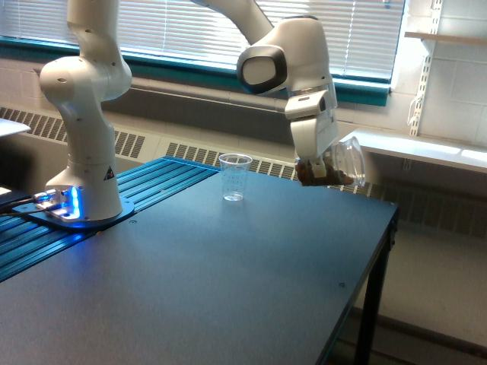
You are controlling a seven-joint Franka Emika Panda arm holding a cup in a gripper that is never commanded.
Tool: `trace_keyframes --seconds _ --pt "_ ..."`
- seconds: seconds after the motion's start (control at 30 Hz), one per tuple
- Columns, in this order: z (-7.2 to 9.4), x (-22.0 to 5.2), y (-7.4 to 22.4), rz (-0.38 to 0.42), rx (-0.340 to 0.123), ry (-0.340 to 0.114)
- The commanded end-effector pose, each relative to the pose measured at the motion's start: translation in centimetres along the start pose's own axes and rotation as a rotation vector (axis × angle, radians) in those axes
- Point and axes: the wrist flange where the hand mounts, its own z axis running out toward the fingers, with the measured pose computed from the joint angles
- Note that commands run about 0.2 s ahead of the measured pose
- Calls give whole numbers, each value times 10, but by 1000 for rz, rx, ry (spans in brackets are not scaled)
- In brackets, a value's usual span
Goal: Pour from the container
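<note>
My gripper (326, 169) is shut on the container (340, 165), a clear smooth-walled plastic cup. The cup is tipped nearly on its side, mouth facing the exterior view's right, with brown material lying in its lower part. It hangs a little above the dark table (228, 281), near the far edge. A second clear cup (234, 177) with faint markings stands upright on the table, to the exterior view's left of the held one and well apart from it.
The arm's white base (82, 194) stands at the exterior view's left on a blue ribbed strip (144, 190). The table's edge (380, 251) drops off at the exterior view's right. Behind are a radiator grille, window blinds and a white shelf (441, 152).
</note>
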Motion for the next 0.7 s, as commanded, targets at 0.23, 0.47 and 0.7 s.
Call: trace_keyframes --seconds 0.23,0.47,0.7 --pt "6 -44 1 -42 0 38" --pt "13 -65 -6 -66 -1 52" --pt "20 -90 -11 -95 -9 62"
